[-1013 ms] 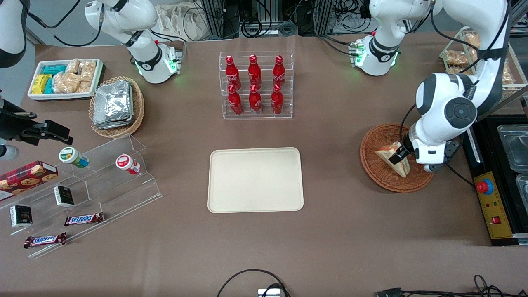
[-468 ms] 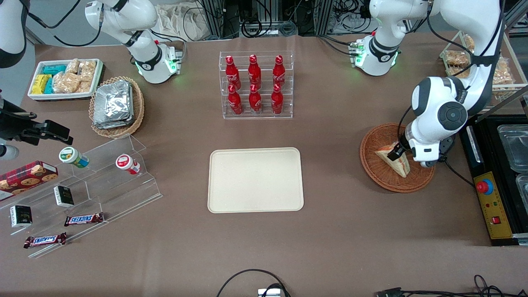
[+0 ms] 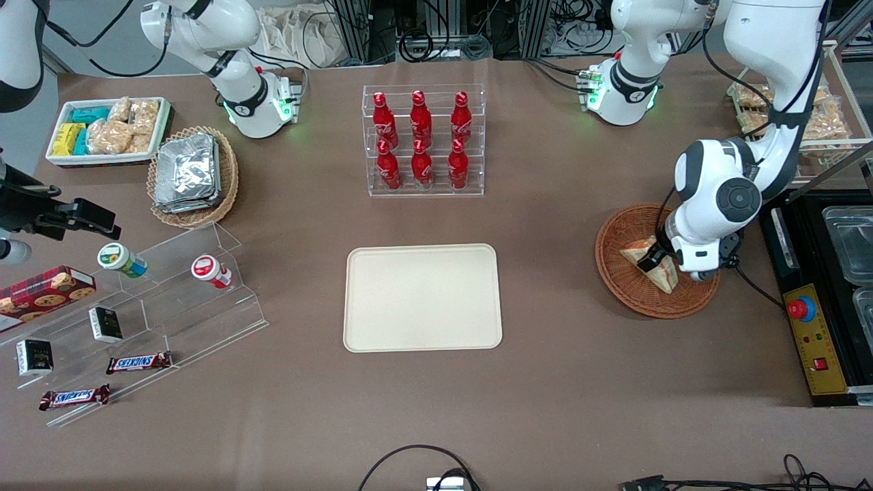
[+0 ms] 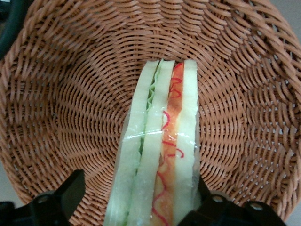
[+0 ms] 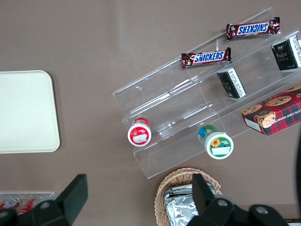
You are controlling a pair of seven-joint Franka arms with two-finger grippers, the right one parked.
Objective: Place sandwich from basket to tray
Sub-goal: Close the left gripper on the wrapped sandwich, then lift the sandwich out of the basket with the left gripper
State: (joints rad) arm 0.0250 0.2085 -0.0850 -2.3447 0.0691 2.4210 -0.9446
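Note:
The sandwich (image 3: 665, 276), a clear-wrapped wedge with green and red-orange layers, lies in the round wicker basket (image 3: 617, 273) toward the working arm's end of the table. My left gripper (image 3: 653, 259) is down in the basket and open, with its jaws on either side of the sandwich (image 4: 160, 155). One finger (image 4: 70, 190) stands apart from the bread, and the other finger (image 4: 203, 200) is right against the wrap. The basket's woven wall (image 4: 70, 108) surrounds them. The cream tray (image 3: 423, 298) sits bare at mid-table.
A clear rack of red bottles (image 3: 423, 140) stands farther from the front camera than the tray. A yellow box with a red stop button (image 3: 805, 327) and black bins (image 3: 846, 239) lie beside the basket. A wire basket of bagged snacks (image 3: 818, 116) is near the arm.
The left arm's wrist has sunk lower over the basket and drawn in a little. The gripper stays at the sandwich, which has not moved.

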